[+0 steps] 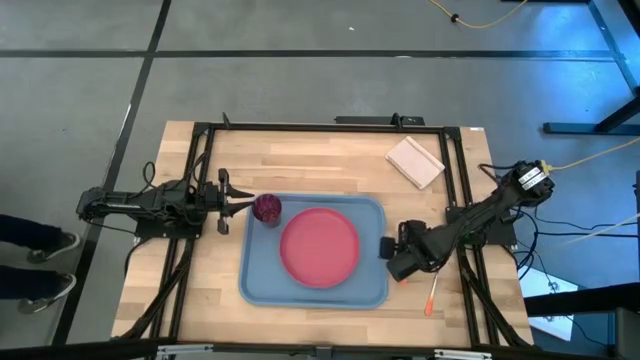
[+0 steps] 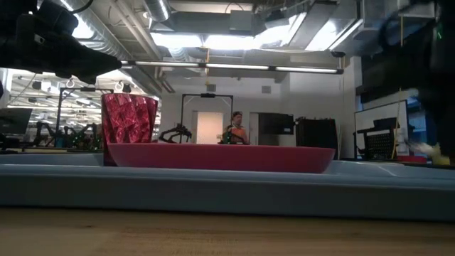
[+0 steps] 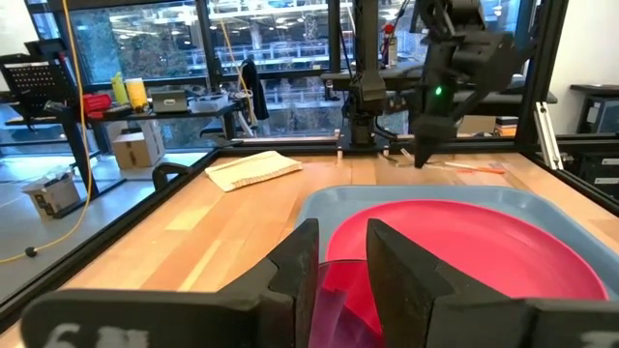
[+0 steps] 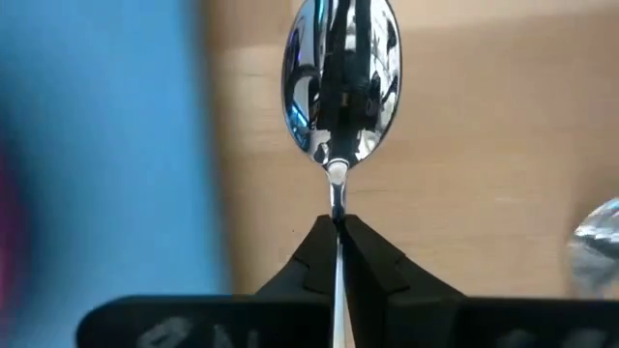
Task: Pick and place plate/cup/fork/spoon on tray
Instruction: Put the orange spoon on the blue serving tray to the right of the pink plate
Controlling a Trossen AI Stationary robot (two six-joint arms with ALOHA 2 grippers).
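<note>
Light-blue tray (image 1: 262,287) mid-table, high view: plate (image 1: 319,247) lies in it, cup (image 1: 267,208) at its far-left corner. Left gripper (image 1: 243,204) just beside cup. Right gripper (image 1: 392,252) at tray's right edge; fork (image 1: 430,296) on wood near it; beige pad (image 1: 415,161) well apart.

Low view: cup (image 2: 129,125) upright, plate (image 2: 220,157) beside it.

Left wrist: fingers (image 3: 298,273) apart, released, cup rim (image 3: 338,290) between them.

Right wrist: fingers (image 4: 314,253) clenched on spoon (image 4: 340,82) neck, bowl over bare wood beside tray.
</note>
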